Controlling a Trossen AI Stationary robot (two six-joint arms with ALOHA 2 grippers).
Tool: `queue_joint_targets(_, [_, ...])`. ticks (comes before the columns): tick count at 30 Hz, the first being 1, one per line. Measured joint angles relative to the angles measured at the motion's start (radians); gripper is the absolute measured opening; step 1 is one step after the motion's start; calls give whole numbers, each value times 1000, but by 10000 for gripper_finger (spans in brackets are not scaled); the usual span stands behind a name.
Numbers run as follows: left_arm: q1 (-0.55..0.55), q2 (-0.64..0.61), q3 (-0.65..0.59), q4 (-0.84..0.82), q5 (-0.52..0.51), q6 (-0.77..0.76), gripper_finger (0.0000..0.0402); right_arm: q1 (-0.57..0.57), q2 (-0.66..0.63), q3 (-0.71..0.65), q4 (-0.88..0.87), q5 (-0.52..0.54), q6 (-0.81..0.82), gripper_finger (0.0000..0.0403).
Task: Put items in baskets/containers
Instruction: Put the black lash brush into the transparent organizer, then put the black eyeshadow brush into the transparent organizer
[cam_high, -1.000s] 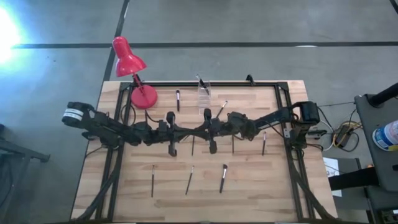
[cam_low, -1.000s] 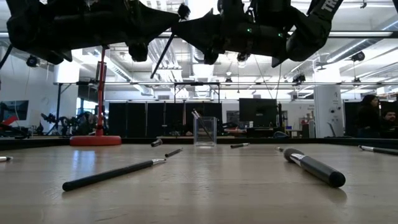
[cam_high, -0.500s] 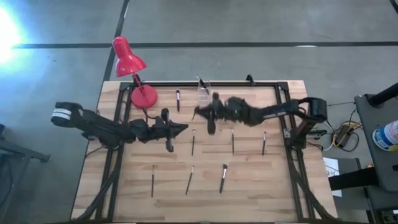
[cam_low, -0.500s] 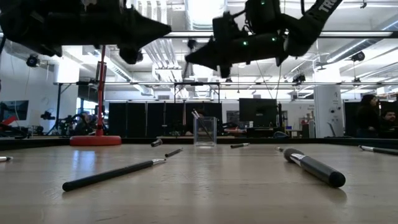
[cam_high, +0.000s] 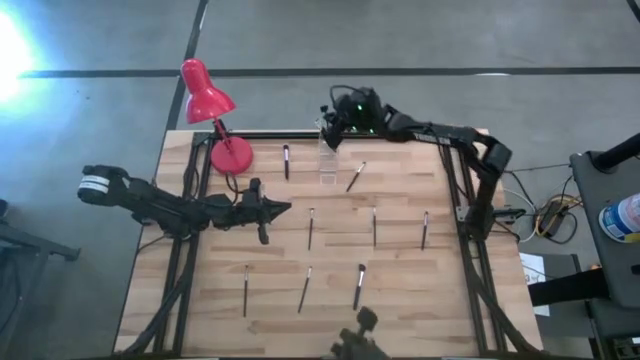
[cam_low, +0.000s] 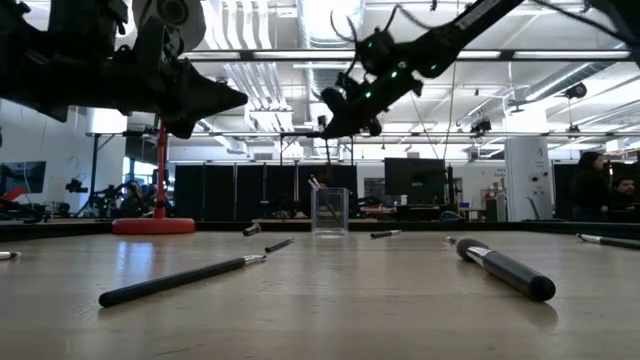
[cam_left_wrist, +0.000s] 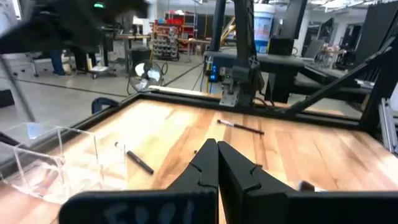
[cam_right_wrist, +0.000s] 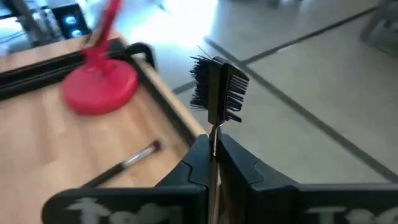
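Observation:
My right gripper (cam_high: 327, 134) hangs over the clear container (cam_high: 328, 156) at the table's back edge. It is shut on a brush (cam_right_wrist: 215, 88) whose dark bristles fan out past the fingertips. In the low view the right gripper (cam_low: 335, 120) is well above the container (cam_low: 330, 211), which holds one brush. My left gripper (cam_high: 284, 208) is shut on nothing, above the table left of centre, pointing right; its wrist view shows the left gripper's (cam_left_wrist: 217, 149) jaws pressed together. Several brushes lie loose on the wood, one beside the container (cam_high: 355, 177) and one near the front (cam_high: 358, 286).
A red desk lamp (cam_high: 205, 92) stands at the back left on its round base (cam_high: 231, 155). A black frame rail (cam_high: 400, 135) runs along the table's back edge. A dark object (cam_high: 360, 335) shows at the front edge.
My right arm has swung from the table's middle to the back, carrying the brush above the container. My left gripper has drawn back to the left.

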Motion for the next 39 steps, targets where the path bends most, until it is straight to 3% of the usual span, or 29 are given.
queue_joint_targets(13, [1,0,-8,2,8,6,0,-54,204,208,-211,-74,-57,13])
queue_joint_targets(31, [1,0,-5,6,8,-13,0,-54,224,205,-258,-74,-35,13])
queue_joint_targets(39, [1,0,-5,5,8,-16,0,-52,224,205,-259,-73,-13,76])
